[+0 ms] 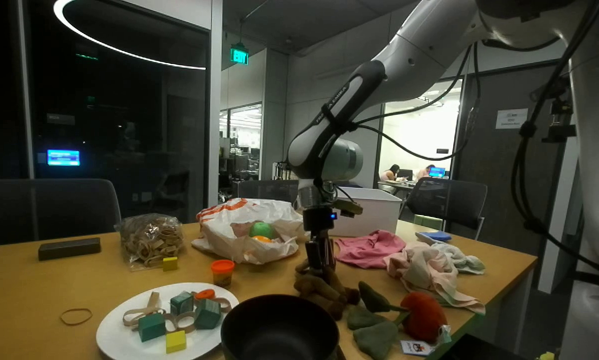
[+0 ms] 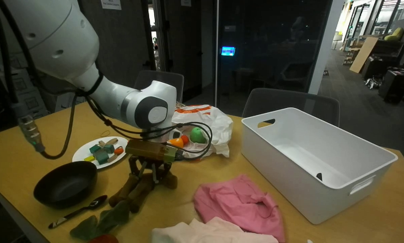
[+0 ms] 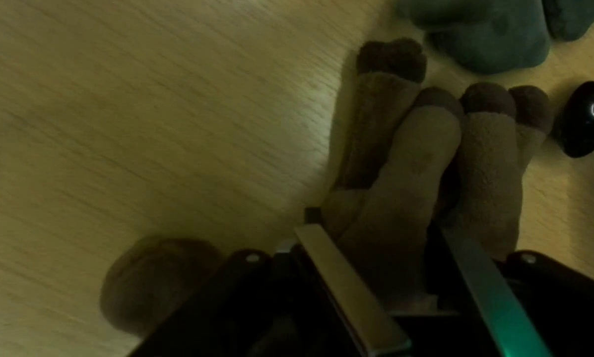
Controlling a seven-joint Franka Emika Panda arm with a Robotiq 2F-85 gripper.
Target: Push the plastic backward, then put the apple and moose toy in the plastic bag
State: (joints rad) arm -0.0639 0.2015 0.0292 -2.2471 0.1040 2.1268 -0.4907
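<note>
The brown moose toy (image 1: 324,292) lies on the table; it also shows in an exterior view (image 2: 137,194) and in the wrist view (image 3: 411,163). My gripper (image 1: 321,267) points down over it. In the wrist view the gripper's (image 3: 371,225) fingers are partly closed, one each side of the toy's body, which fills the gap. A rounded brown part (image 3: 158,282) lies outside the left finger. The white plastic bag (image 1: 224,237) lies open farther back. A green fruit (image 2: 197,135), a red one (image 2: 185,139) and an orange one (image 2: 176,142) are in its mouth; I cannot tell which is the apple.
A black bowl (image 1: 279,325), a spoon (image 2: 82,211) and a white plate (image 1: 114,327) with blocks stand near the toy. A red plush (image 1: 424,315) with green leaves lies in front. A pink cloth (image 2: 239,206) and a white bin (image 2: 276,162) stand on the other side.
</note>
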